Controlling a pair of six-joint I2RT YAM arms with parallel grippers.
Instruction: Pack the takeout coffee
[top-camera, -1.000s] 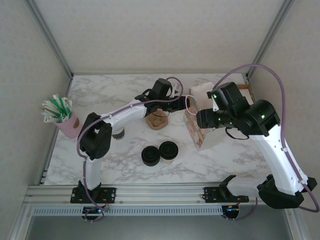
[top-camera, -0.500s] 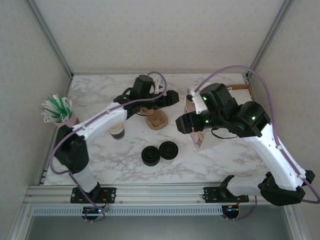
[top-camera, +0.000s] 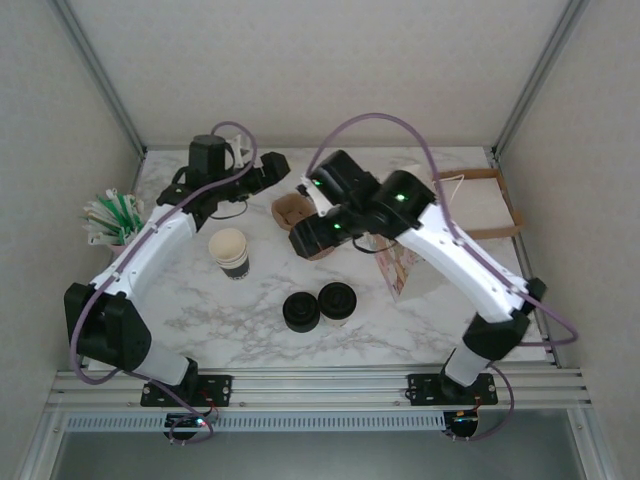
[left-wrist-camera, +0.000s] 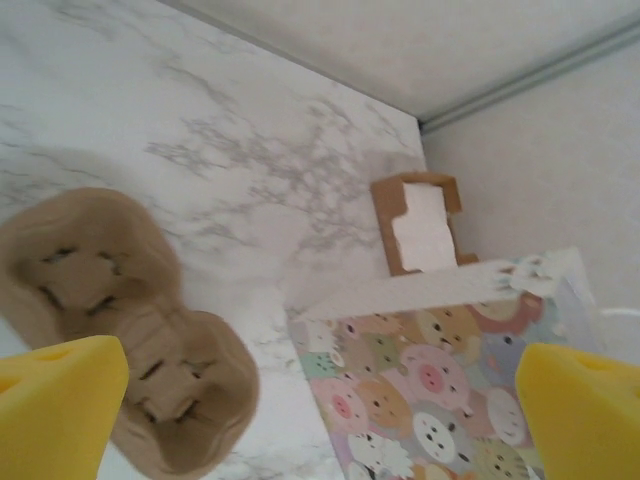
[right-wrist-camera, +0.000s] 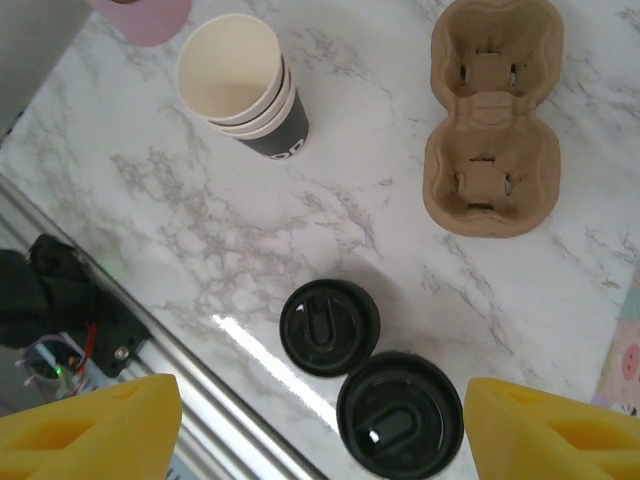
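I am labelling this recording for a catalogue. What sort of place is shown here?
Probably a mock coffee-shop counter set up for robot practice. On the marble-look table stand a stack of paper cups, a pulp cup carrier and a lidded takeout coffee.

Both arms reach inward; left pincer (left-wrist-camera: 320, 405) spread wide, right pincer (right-wrist-camera: 320, 428) spread, facing down.

A white marble-patterned tabletop (top-camera: 250, 330) with grey veins sits boxed in by pale, finely textured walls (top-camera: 320, 70) at 9, 12 and 3 o'clock. Slim metal posts (top-camera: 97, 70) rise at 11 and 1 o'clock; a ribbed metal rail (top-camera: 320, 385) runs along 6 o'clock. Light is soft and even.
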